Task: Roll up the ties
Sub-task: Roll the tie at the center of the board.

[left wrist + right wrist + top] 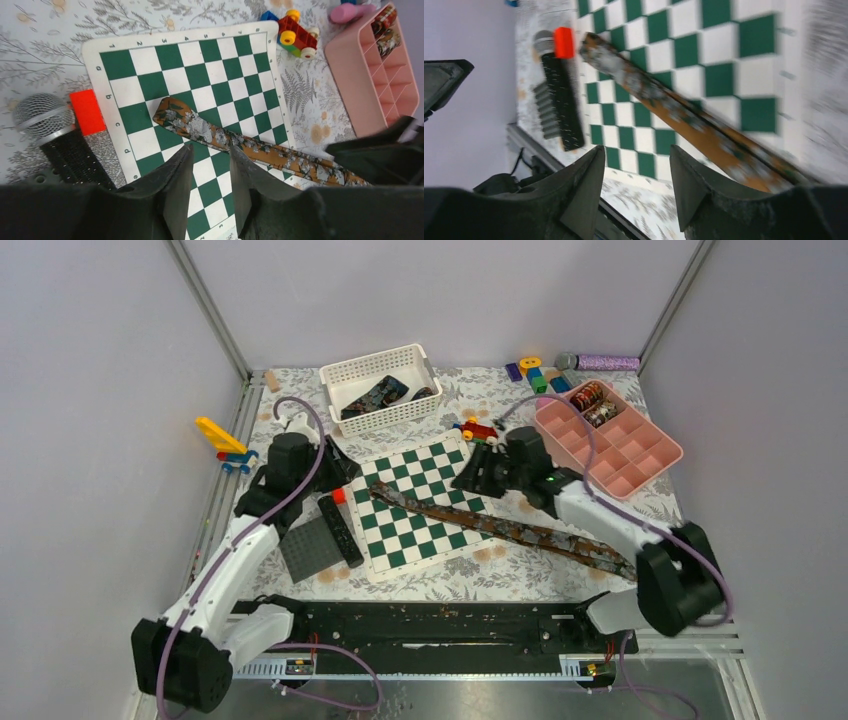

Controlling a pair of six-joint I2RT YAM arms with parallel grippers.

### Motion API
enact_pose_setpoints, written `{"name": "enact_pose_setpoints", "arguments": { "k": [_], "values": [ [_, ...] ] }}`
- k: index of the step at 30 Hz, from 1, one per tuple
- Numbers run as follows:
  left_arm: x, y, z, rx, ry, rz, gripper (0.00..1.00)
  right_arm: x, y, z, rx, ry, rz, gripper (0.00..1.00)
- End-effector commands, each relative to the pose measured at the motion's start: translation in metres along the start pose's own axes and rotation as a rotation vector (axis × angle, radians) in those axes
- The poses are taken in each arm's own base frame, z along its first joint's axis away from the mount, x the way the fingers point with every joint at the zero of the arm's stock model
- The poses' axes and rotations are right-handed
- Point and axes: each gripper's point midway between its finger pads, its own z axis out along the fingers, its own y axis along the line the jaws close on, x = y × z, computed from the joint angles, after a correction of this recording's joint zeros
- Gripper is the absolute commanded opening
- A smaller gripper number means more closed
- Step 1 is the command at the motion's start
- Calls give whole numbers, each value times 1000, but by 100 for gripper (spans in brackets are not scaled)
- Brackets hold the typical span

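Observation:
A brown-rust floral tie (500,525) lies unrolled and flat, running diagonally from the chessboard (420,455) to the table's right front. It also shows in the left wrist view (240,142) and, blurred, in the right wrist view (684,115). My left gripper (338,466) is open and empty above the board's left edge, with the tie's narrow end just beyond its fingertips (210,147). My right gripper (478,473) is open and empty above the board's right side, over the tie (636,147). Dark ties lie in a white basket (380,390). Small tie coils (590,400) sit in a pink tray (625,455).
A black microphone (340,530) with a red block (338,497) beside its head and a grey baseplate (310,548) lie left of the board. A toy car (478,430), coloured blocks (535,373), a purple microphone (600,362) and a yellow toy (225,440) lie around the edges.

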Motion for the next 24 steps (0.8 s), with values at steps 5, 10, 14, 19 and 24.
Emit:
{"name": "enact_pose_setpoints", "arguments": {
  "k": [5, 10, 14, 19, 24],
  "values": [
    [-45, -19, -50, 22, -167, 55, 36, -44, 138, 88, -522, -100, 84, 41],
    [-39, -13, -54, 7, -158, 64, 36, -40, 167, 146, -639, -76, 141, 19],
    [-34, -11, -53, 11, -143, 64, 36, -24, 180, 177, -664, -35, 157, 9],
    [-30, -8, -52, 8, -136, 66, 34, 6, 178, 192, -614, -1, 157, 5],
    [-25, -5, -49, 8, -125, 64, 32, 22, 166, 202, -568, 0, 178, 3]
  ]
}}
